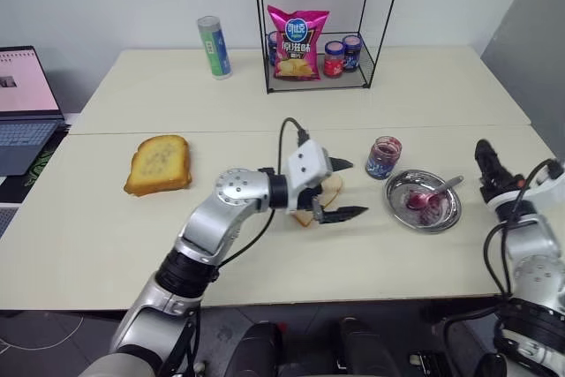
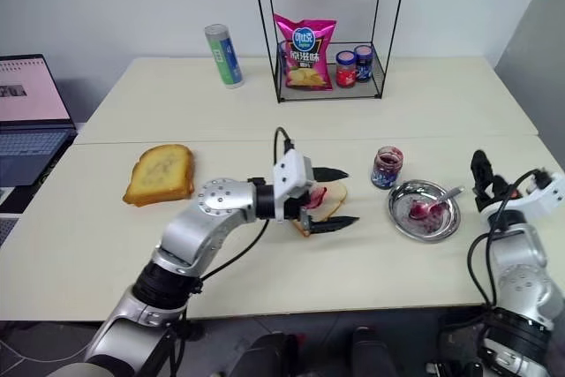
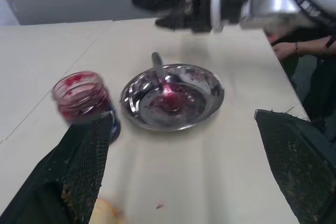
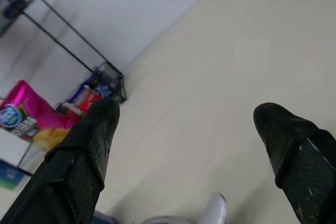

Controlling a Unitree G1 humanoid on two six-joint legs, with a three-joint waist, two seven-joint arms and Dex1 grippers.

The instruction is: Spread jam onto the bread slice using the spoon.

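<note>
- The spoon [image 1: 432, 194] is lying in the round steel dish [image 1: 397, 209], its jam-smeared bowl resting near the dish's middle and its handle reaching out over the far right rim.
- Its long axis is running from the bowl up and away toward the robot's right, so the handle end is pointing toward the right gripper's side.
- The jam [image 3: 173, 98] is pooling around the spoon's bowl in the dish; an open jam jar [image 1: 383, 157] is standing just beside the dish, on its far left.
- The bread slice [image 1: 329, 190] is lying on the table [image 1: 106, 245] left of the dish, beneath the raised left gripper [image 1: 341, 189]; a red smear appears to be sitting on it, though the gripper is hiding most of it.
- The left gripper is standing released, fingers wide apart above the table, grasping nothing.
- The right gripper [image 1: 485, 160] is hovering near the dish's right, raised above the table, released and empty.
- The right gripper is the nearer one to the spoon's handle.
</note>
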